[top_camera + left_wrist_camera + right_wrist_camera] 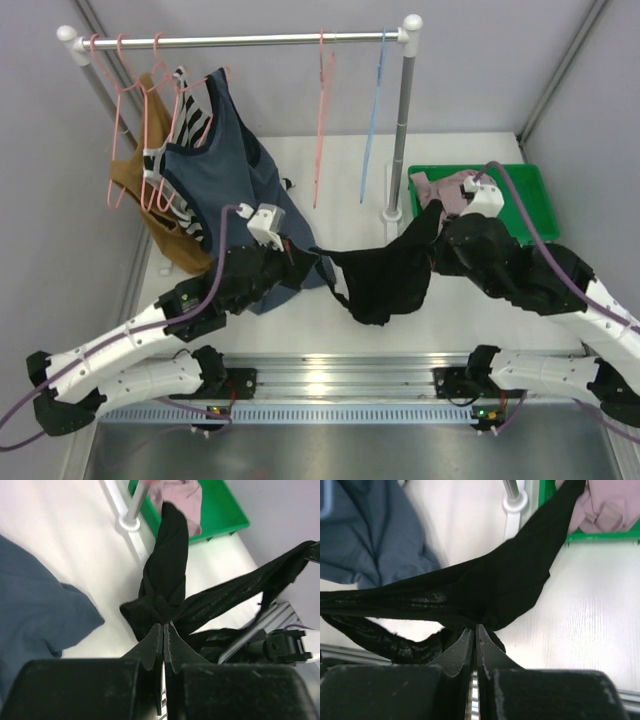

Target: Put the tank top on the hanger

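The black tank top (385, 272) hangs stretched between both grippers above the table's front middle, sagging in a loop below them. My left gripper (318, 256) is shut on its left end (165, 600). My right gripper (432, 240) is shut on its right end (485, 595). An empty salmon-pink hanger (323, 120) hangs on the rail behind the top, well above and beyond both grippers. Several more pink hangers (125, 120) hang at the rail's left end.
A slate-blue tank top (222, 170), a striped top and a brown garment hang at the left of the rail (240, 41). A light-blue hanger (374, 120) hangs beside the rail's right post (402, 130). A green bin (530, 200) at the right holds a mauve-pink garment (445, 190).
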`<state>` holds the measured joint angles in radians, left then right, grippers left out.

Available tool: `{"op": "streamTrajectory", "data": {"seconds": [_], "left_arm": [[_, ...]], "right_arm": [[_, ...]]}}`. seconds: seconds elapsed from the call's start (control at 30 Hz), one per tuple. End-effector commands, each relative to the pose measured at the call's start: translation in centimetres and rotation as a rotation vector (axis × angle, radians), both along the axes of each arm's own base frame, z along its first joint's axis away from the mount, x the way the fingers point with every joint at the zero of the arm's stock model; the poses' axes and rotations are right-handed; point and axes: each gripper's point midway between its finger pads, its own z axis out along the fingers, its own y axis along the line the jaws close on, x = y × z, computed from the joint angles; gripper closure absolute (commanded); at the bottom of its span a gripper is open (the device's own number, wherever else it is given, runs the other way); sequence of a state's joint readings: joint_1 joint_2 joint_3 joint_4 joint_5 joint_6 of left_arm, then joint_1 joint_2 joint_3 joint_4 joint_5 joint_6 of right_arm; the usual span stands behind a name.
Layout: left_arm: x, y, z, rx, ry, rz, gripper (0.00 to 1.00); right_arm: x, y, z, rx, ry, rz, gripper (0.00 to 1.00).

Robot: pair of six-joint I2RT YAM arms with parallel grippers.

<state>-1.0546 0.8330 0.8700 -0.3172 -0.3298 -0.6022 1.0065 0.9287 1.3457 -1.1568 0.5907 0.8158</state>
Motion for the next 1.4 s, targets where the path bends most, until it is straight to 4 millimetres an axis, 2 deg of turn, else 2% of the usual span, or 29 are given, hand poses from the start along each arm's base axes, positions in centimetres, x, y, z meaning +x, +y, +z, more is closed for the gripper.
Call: {"op": "streamTrajectory", "data": {"seconds": [0.0, 0.03, 0.07, 0.13, 0.17, 0.2, 0.3, 0.37, 0.4, 0.43, 0.5, 0.53, 0.67, 0.7, 0.77, 0.8, 0.87, 0.93, 1.0, 1.07, 1.1, 1.13, 1.17, 1.2, 1.23, 1.27, 1.3, 1.33, 1.37], "left_arm": [[0.0, 2.0, 4.8, -0.006, -0.097, 0.025, 1.00], [-0.1, 2.2, 5.7, -0.011, -0.116, 0.018, 1.00], [-0.3, 2.2, 6.5, -0.022, -0.131, 0.006, 1.00], [-0.6, 2.6, 8.8, -0.041, -0.167, -0.004, 1.00], [-0.8, 2.5, 9.4, -0.044, -0.176, -0.019, 1.00], [-0.9, 2.8, 10.9, -0.053, -0.201, -0.025, 1.00], [-1.4, 3.0, 13.5, -0.060, -0.244, -0.052, 1.00], [-1.9, 3.0, 15.4, -0.071, -0.278, -0.082, 1.00], [-2.0, 3.1, 15.9, -0.073, -0.288, -0.090, 1.00], [-2.2, 3.2, 16.7, -0.080, -0.301, -0.097, 1.00], [-2.5, 3.4, 18.5, -0.091, -0.335, -0.112, 1.00], [-2.6, 3.6, 19.0, -0.091, -0.346, -0.115, 1.00], [-2.9, 4.1, 21.9, -0.109, -0.405, -0.119, 1.00], [-3.1, 4.7, 23.5, -0.126, -0.437, -0.113, 1.00], [-3.1, 4.5, 24.5, -0.126, -0.454, -0.119, 1.00], [-3.3, 5.1, 25.8, -0.141, -0.477, -0.115, 1.00], [-3.3, 5.0, 26.5, -0.138, -0.482, -0.115, 1.00], [-3.1, 4.8, 26.3, -0.127, -0.473, -0.116, 1.00], [-2.8, 4.1, 24.7, -0.099, -0.433, -0.120, 1.00], [-2.8, 3.6, 23.3, -0.086, -0.397, -0.133, 1.00], [-2.7, 3.0, 21.4, -0.070, -0.352, -0.143, 1.00], [-2.7, 2.7, 20.3, -0.061, -0.327, -0.150, 1.00], [-2.8, 2.3, 18.1, -0.041, -0.288, -0.164, 1.00], [-3.2, 2.0, 17.1, -0.059, -0.249, -0.179, 1.00], [-3.4, 1.8, 15.9, -0.058, -0.220, -0.190, 1.00], [-3.8, 1.6, 13.4, -0.053, -0.159, -0.197, 1.00], [-4.1, 1.3, 11.9, -0.048, -0.125, -0.216, 1.00], [-4.6, 1.4, 11.0, -0.057, -0.102, -0.224, 1.00], [-4.6, 1.1, 7.8, -0.017, -0.045, -0.230, 1.00]], "right_arm": [[0.4, -0.8, 3.6, -0.064, -0.078, 0.035, 1.00], [0.6, -0.4, 4.1, -0.085, -0.089, 0.062, 1.00], [0.7, 0.0, 5.6, -0.056, -0.112, 0.078, 1.00], [1.1, 0.7, 6.6, -0.077, -0.130, 0.109, 1.00], [1.1, 0.9, 8.3, -0.048, -0.155, 0.118, 1.00], [1.2, 1.1, 8.9, -0.047, -0.162, 0.129, 1.00], [1.5, 2.4, 11.5, -0.024, -0.199, 0.173, 1.00], [1.4, 2.8, 13.8, 0.018, -0.241, 0.206, 1.00], [1.5, 3.2, 14.3, 0.014, -0.251, 0.222, 1.00], [1.3, 3.2, 15.8, 0.046, -0.281, 0.229, 1.00], [1.4, 3.8, 16.7, 0.056, -0.295, 0.256, 1.00], [1.1, 4.0, 18.3, 0.086, -0.326, 0.277, 1.00], [0.7, 4.7, 21.3, 0.152, -0.395, 0.329, 1.00], [0.7, 4.8, 22.0, 0.168, -0.409, 0.334, 1.00], [0.3, 4.7, 23.5, 0.201, -0.446, 0.343, 1.00], [0.4, 4.6, 24.3, 0.221, -0.468, 0.338, 1.00], [0.3, 4.6, 24.8, 0.238, -0.482, 0.337, 1.00], [0.5, 4.9, 24.2, 0.229, -0.468, 0.336, 1.00], [0.5, 5.0, 23.2, 0.214, -0.442, 0.336, 1.00], [1.0, 5.4, 20.3, 0.167, -0.376, 0.325, 1.00], [0.6, 4.8, 19.6, 0.168, -0.365, 0.314, 1.00], [0.9, 5.2, 17.1, 0.142, -0.309, 0.303, 1.00], [0.7, 5.2, 15.8, 0.133, -0.284, 0.302, 1.00], [0.0, 4.3, 15.3, 0.164, -0.274, 0.288, 1.00], [0.1, 4.4, 12.2, 0.119, -0.214, 0.282, 1.00], [-0.2, 4.2, 11.0, 0.114, -0.192, 0.278, 1.00], [-0.8, 3.5, 10.3, 0.138, -0.173, 0.268, 1.00], [-1.0, 3.4, 7.6, 0.101, -0.123, 0.265, 1.00], [-1.3, 3.1, 6.4, 0.085, -0.095, 0.256, 1.00]]}}
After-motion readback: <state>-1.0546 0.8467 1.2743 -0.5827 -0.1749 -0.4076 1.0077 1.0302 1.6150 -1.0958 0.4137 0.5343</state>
